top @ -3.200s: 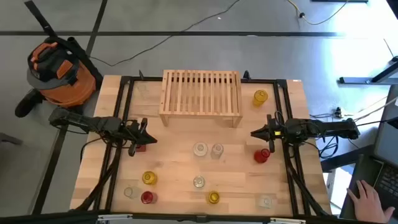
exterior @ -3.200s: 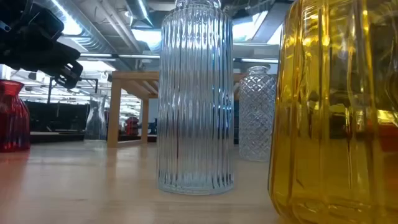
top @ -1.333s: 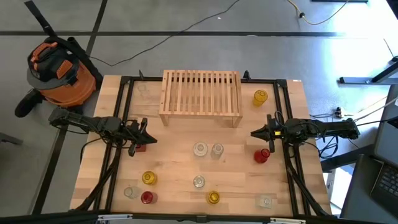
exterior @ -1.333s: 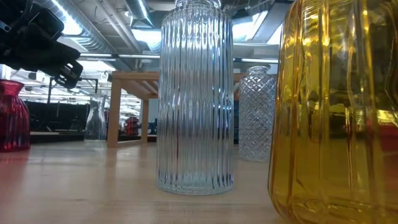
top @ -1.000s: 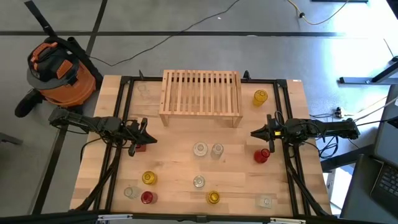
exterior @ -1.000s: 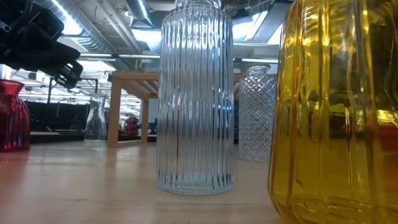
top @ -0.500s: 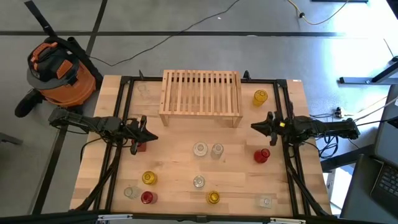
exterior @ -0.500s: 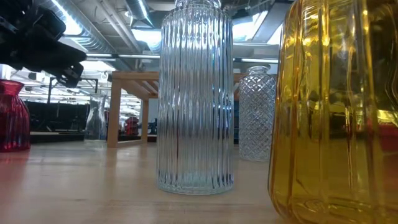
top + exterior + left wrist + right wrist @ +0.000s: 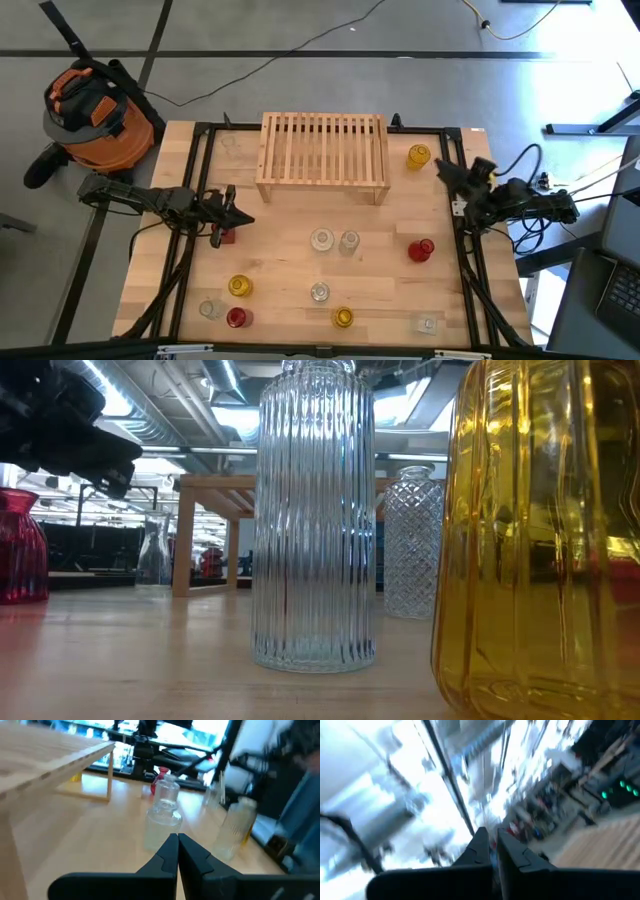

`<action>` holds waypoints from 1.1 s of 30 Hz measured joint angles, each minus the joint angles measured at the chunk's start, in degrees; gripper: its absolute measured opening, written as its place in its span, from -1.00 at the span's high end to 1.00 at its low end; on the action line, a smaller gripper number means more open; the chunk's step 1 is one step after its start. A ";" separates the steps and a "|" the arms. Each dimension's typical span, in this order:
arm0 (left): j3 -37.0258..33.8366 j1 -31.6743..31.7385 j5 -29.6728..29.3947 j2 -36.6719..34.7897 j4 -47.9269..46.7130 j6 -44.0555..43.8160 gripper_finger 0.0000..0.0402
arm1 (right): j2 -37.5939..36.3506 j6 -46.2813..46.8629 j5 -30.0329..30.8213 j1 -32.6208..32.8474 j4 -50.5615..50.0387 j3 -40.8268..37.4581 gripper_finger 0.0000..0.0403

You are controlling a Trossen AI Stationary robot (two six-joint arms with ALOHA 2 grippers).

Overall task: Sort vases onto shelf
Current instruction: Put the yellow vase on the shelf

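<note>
The shelf (image 9: 323, 155), a light-wood slatted rack, stands at the far middle of the table. Several small glass vases stand upright on their bases: a yellow one (image 9: 418, 155) to the right of the shelf, a red one (image 9: 421, 249), two clear ones (image 9: 321, 239) mid-table, more along the near edge. My left gripper (image 9: 244, 220) is shut and level at the left, just beside a red vase (image 9: 224, 236); its wrist view shows its shut fingers (image 9: 177, 840) pointing at clear vases (image 9: 167, 795). My right gripper (image 9: 439, 164) is shut, raised and tipped upward near the yellow vase.
The low view is filled by a ribbed clear vase (image 9: 315, 510) and a yellow vase (image 9: 545, 540) close to the camera. A black frame (image 9: 205, 128) runs along the table's edges. An orange vacuum (image 9: 95, 110) stands on the floor beyond the far left corner.
My right gripper has lifted from beside the red vase at the right, swung toward the table's far edge and the yellow vase, and rolled and tipped its fingers upward, staying shut. No vase has moved.
</note>
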 joint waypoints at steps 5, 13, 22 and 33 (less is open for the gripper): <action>0.00 -0.01 -0.39 0.00 7.34 -18.12 1.00 | 0.21 -1.77 2.05 -0.01 6.32 0.01 1.00; 0.00 -0.01 -14.21 0.00 23.30 -23.25 1.00 | 0.33 -1.04 5.53 -0.01 6.77 0.01 1.00; 0.00 0.01 -29.05 -0.01 53.47 -24.73 1.00 | 4.89 -1.38 3.88 -0.01 19.50 0.12 1.00; 1.32 0.03 -33.08 0.00 63.00 -13.92 1.00 | 30.89 -19.26 -5.69 -0.01 13.90 24.47 1.00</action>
